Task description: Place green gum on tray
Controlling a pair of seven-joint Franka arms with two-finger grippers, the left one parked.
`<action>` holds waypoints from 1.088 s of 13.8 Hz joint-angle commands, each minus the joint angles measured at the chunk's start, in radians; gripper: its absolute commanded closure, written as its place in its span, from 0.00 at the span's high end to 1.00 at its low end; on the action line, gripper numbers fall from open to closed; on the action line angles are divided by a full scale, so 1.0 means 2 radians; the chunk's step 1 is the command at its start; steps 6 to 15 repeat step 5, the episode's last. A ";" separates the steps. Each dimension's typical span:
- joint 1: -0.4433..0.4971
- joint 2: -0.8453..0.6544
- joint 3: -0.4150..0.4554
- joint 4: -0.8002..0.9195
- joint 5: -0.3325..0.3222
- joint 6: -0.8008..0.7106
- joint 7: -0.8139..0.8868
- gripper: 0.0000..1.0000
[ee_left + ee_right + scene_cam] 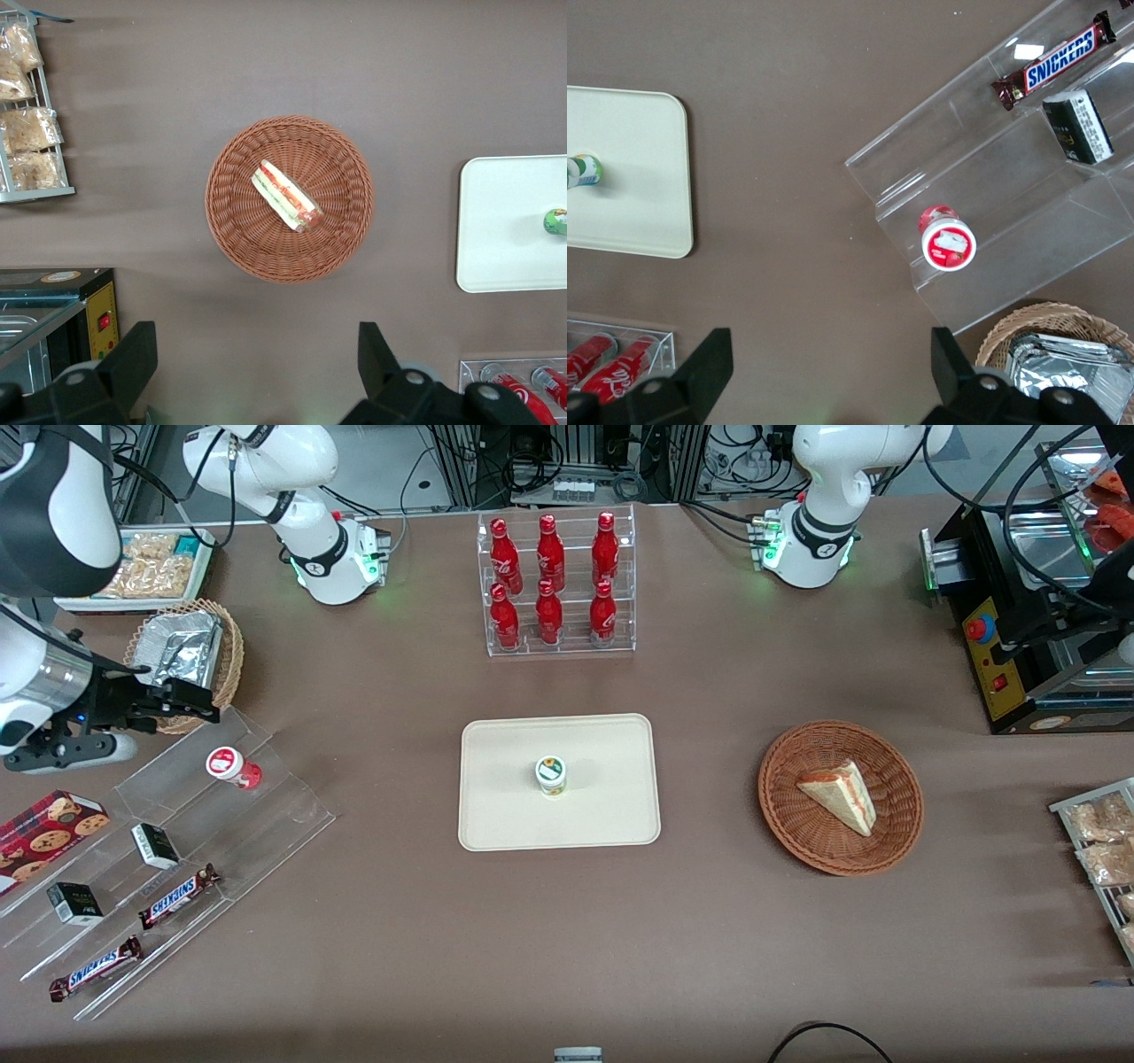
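brown cloth-covered tabletop (567,921) underfoot for everything, with cabling and arm bases at the edge farthest from the front camera. sitting upright near the middle of the large flat cream-beige rectangular tray (505,815): the small cylindrical green gum canister with white lid and green-yellow label (551,775), clear of the low rim all round, so judged stable and delivered. parked well away toward the working arm's end of the tabletop, above the clear acrylic stepped rack (177,841): the black two-finger hand (190,701), fingers spread apart and holding nothing, seemingly retreated to leave the tray unobstructed. resting on an upper step of that rack: the like-sized red-lidded, red-bodied canister (232,766), untouched as a non-target. lower steps stocked with snickers bars (180,895) and small dark boxes (155,845), kept tiered for display. nothing left but to hold clear, by the look of it.
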 commanded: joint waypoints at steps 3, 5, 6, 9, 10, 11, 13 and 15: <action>-0.008 -0.019 0.008 -0.002 -0.042 -0.034 0.002 0.99; -0.010 -0.018 0.008 -0.002 -0.042 -0.043 0.003 0.99; -0.010 -0.018 0.008 -0.002 -0.042 -0.043 0.003 0.99; -0.010 -0.018 0.008 -0.002 -0.042 -0.043 0.003 0.99; -0.010 -0.018 0.008 -0.002 -0.042 -0.043 0.003 0.99; -0.010 -0.018 0.008 -0.002 -0.042 -0.043 0.003 0.99; -0.010 -0.018 0.008 -0.002 -0.042 -0.043 0.003 0.99; -0.010 -0.018 0.008 -0.002 -0.042 -0.043 0.003 0.99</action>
